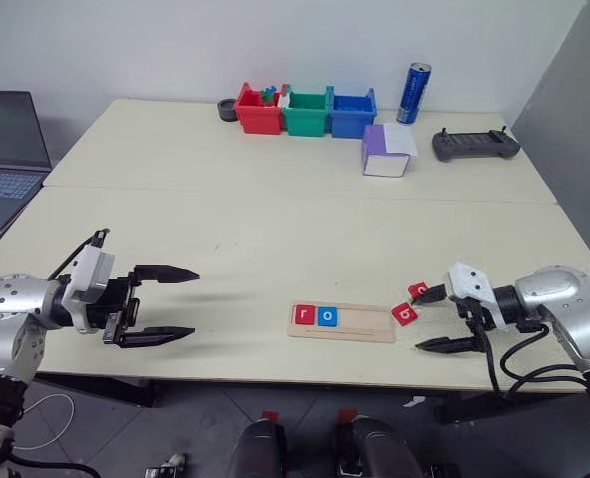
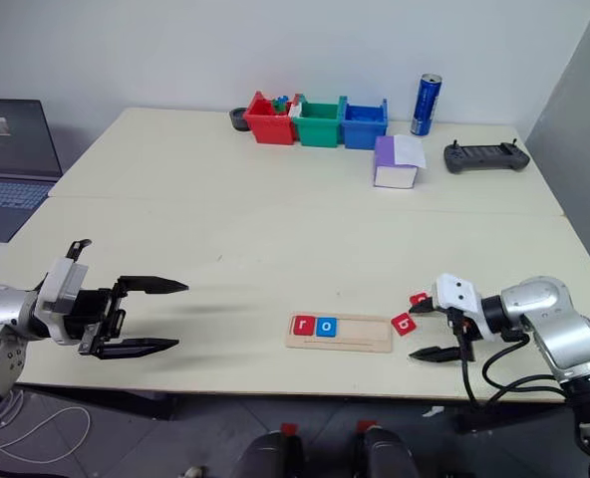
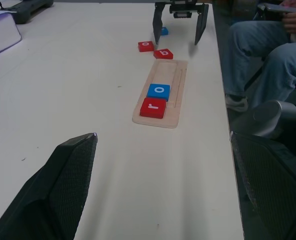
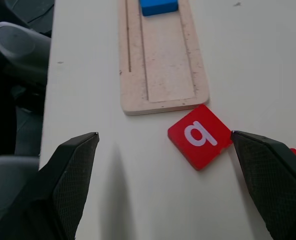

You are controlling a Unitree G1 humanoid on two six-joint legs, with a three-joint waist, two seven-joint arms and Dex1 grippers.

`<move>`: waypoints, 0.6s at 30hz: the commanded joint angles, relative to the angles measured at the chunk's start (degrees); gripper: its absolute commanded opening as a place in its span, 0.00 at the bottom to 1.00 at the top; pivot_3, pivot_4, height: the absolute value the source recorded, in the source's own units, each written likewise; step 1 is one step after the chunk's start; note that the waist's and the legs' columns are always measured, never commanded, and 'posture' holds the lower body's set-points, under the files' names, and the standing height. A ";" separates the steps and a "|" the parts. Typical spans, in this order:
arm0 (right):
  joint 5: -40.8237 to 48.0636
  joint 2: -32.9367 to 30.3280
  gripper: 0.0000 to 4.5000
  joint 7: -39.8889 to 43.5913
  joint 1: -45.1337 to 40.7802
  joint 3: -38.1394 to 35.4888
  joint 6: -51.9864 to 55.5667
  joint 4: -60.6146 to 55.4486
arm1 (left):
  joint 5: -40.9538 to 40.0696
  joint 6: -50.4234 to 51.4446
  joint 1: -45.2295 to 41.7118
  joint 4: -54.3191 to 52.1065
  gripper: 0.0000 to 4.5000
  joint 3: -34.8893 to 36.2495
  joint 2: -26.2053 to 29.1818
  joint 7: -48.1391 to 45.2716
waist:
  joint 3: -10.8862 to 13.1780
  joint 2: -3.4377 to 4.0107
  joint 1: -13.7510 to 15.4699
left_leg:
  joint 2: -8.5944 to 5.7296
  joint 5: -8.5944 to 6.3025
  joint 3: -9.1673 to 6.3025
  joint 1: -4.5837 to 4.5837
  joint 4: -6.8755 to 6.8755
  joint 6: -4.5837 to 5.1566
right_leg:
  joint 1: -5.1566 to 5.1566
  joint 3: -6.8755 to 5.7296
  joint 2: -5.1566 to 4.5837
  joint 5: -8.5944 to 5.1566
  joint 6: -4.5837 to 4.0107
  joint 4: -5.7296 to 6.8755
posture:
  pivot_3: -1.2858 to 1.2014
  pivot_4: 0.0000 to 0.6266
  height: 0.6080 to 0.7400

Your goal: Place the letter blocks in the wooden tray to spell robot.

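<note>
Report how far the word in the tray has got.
Done: red r and blue o sit in the wooden tray. In hand: nothing; the open right gripper hovers by the red b, which lies on the table. Left: b, red o, and a blue tile beyond.

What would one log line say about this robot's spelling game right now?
wooden tray: r, o placed | red b block: on table by tray end | right gripper: open beside it | left gripper: open, empty
</note>
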 commanded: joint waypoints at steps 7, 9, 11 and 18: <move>4.01 6.15 0.99 -21.31 13.40 -10.91 19.21 -22.43 | 0.17 -0.60 1.05 -0.68 1.00 2.60 -0.23 -0.39 | -0.02 -0.01 0.07 | -0.01 -0.01 -0.03 -0.02 -0.01 -0.01 | 0.00 0.00 -0.03 0.00 0.00 -0.01 | 0.52 0.24 1.00; 4.90 7.68 0.99 -24.71 15.07 -11.73 23.18 -26.54 | 0.26 -0.28 0.95 -0.71 1.00 2.55 -0.63 -0.39 | -0.02 0.00 -0.03 | 0.00 -0.01 -0.03 0.00 -0.02 -0.01 | 0.00 0.00 -0.02 -0.01 0.00 0.00 | 0.52 0.24 1.00; 5.20 9.37 0.99 -28.46 16.11 -11.98 26.67 -29.37 | 0.27 -0.03 0.81 -0.67 1.00 2.36 -0.98 -0.39 | -0.02 -0.02 -0.09 | 0.00 -0.01 -0.03 0.02 -0.01 -0.01 | 0.01 0.00 -0.02 0.00 0.00 0.01 | 0.52 0.24 1.00; 3.92 15.44 0.99 -40.00 20.19 -11.75 33.03 -34.54 | 1.20 -0.64 -2.68 2.30 1.00 0.11 -0.70 -0.39 | -0.07 -0.09 0.07 | -0.02 -0.01 -0.06 -0.01 -0.02 0.00 | 0.01 -0.02 -0.02 -0.01 0.01 -0.02 | 0.52 0.24 1.00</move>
